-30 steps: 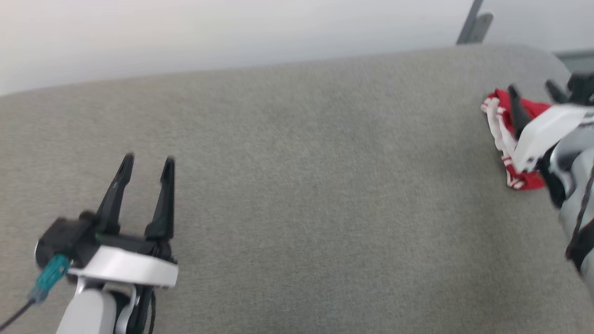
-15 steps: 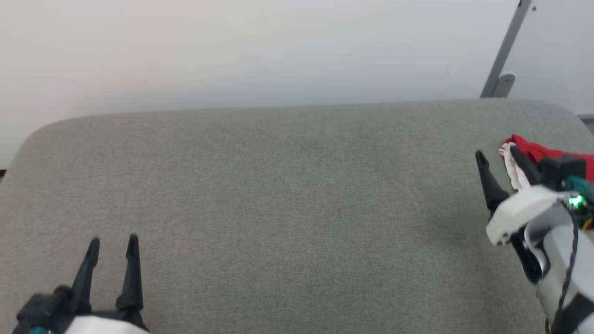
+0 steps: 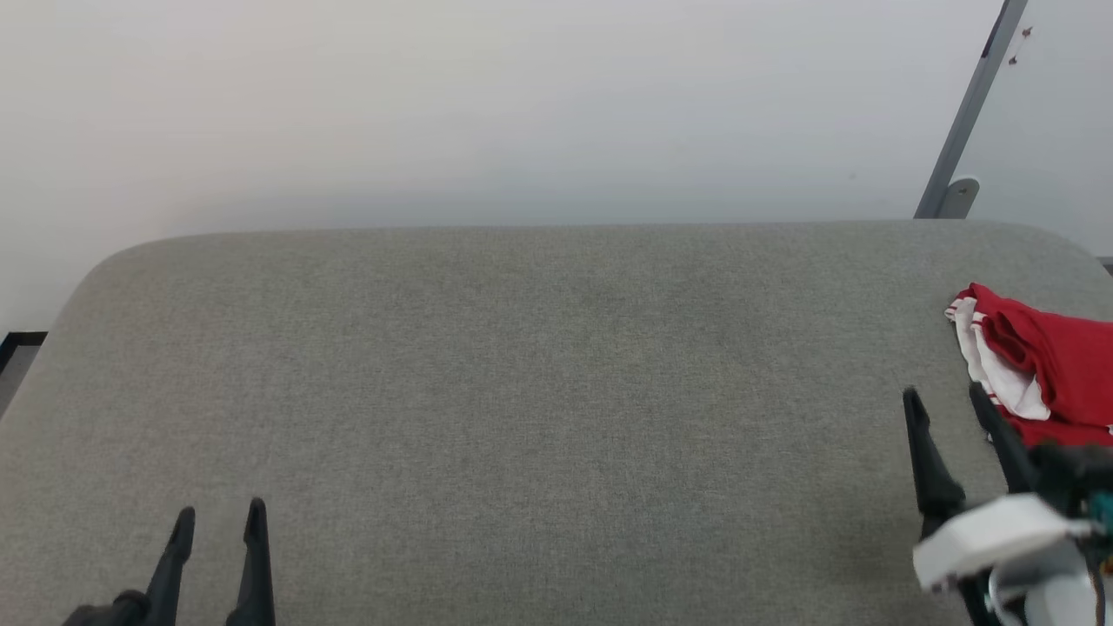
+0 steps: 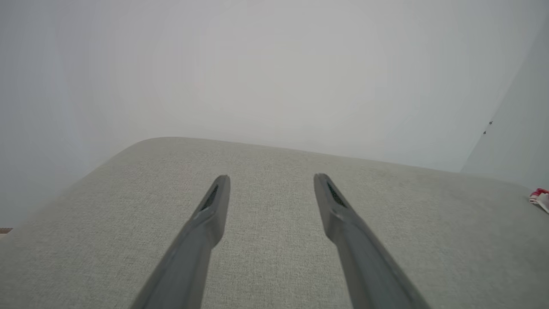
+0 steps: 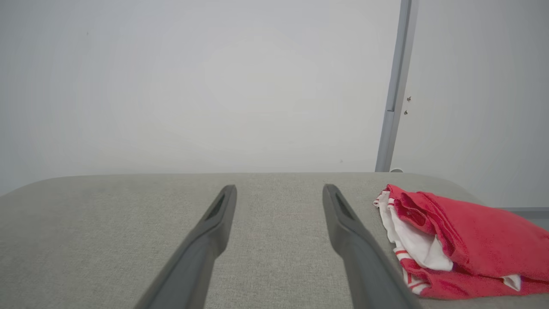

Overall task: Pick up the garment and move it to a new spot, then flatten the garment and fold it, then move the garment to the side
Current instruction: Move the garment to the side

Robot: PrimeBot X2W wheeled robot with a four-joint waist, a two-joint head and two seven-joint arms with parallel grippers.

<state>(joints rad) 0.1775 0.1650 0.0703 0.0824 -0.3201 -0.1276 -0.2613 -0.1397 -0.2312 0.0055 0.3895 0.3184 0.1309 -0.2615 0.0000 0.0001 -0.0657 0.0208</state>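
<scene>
The garment (image 3: pixel 1052 361) is a red shirt with white, red-striped parts, lying folded at the right edge of the grey padded table (image 3: pixel 539 391). In the right wrist view the garment (image 5: pixel 463 240) lies just right of my fingers. A sliver of the garment (image 4: pixel 539 196) shows at the far right of the left wrist view. My right gripper (image 3: pixel 946 398) hangs open just in front and to the left of it, holding nothing. At the table's near left my left gripper (image 3: pixel 220 513) stands open and empty, far from the cloth.
A pale wall rises behind the table. A grey metal post (image 3: pixel 969 122) leans up behind the table's back right corner. The table's left corner is rounded, with dark floor (image 3: pixel 13 352) beyond it.
The head camera has tilted up and turned, so both grippers sit lower in the picture. My right gripper has drawn back off the garment, which lies uncovered. Both stay open.
</scene>
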